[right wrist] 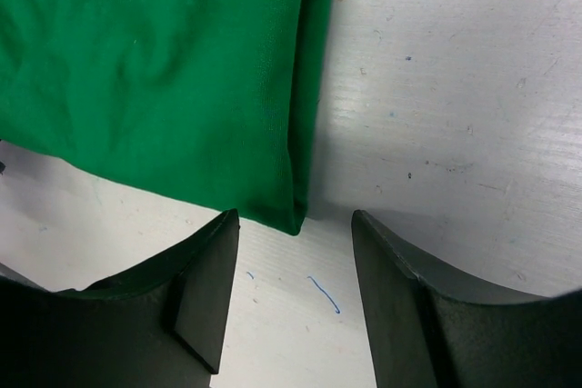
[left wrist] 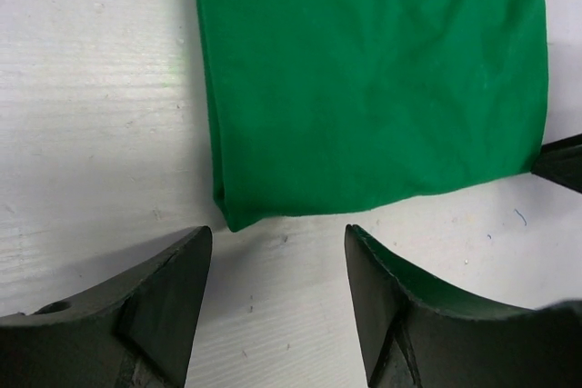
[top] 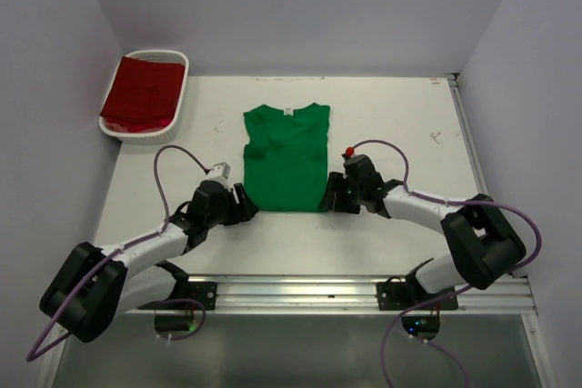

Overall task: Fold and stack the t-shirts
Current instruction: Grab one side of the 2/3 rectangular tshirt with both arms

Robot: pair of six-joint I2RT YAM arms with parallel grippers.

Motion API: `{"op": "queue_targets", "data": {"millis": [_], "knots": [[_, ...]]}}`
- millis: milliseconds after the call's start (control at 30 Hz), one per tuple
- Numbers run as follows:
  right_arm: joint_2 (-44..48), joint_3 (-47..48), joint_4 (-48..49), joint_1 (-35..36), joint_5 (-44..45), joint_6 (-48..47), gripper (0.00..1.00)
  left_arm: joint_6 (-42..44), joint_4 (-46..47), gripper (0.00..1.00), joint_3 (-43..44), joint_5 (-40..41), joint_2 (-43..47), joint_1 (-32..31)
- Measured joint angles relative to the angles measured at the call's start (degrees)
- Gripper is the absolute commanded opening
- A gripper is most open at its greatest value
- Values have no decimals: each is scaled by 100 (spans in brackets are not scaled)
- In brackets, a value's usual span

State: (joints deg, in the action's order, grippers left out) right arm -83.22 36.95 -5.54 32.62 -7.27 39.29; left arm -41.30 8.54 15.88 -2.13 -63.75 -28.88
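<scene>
Green t-shirt (top: 286,159) flat in the middle of the white table (top: 400,115), sides folded in, small white neck label (top: 287,111) at the far end. Left gripper (top: 247,204) low at the near left corner, fingers apart, holding nothing, only bare table in the gap and the cloth corner just in front. Right gripper (top: 331,194) the same at the near right corner, fingers apart, nothing held, corner tip right at the gap. Dark red t-shirt (top: 141,93) in the white slatted basket (top: 136,134) at the far left corner, well apart from both arms. Purple cables (top: 156,170) looped over each arm.
</scene>
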Motion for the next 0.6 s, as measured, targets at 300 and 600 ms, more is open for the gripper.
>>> {"op": "queue_targets", "data": {"millis": [300,600], "knots": [[-162,-2,256,0,-103,57,49,-164,-2,61,278,424,-407,0],[-229,-2,356,0,-133,61,34,-157,118,25,562,660,-944,0]]}}
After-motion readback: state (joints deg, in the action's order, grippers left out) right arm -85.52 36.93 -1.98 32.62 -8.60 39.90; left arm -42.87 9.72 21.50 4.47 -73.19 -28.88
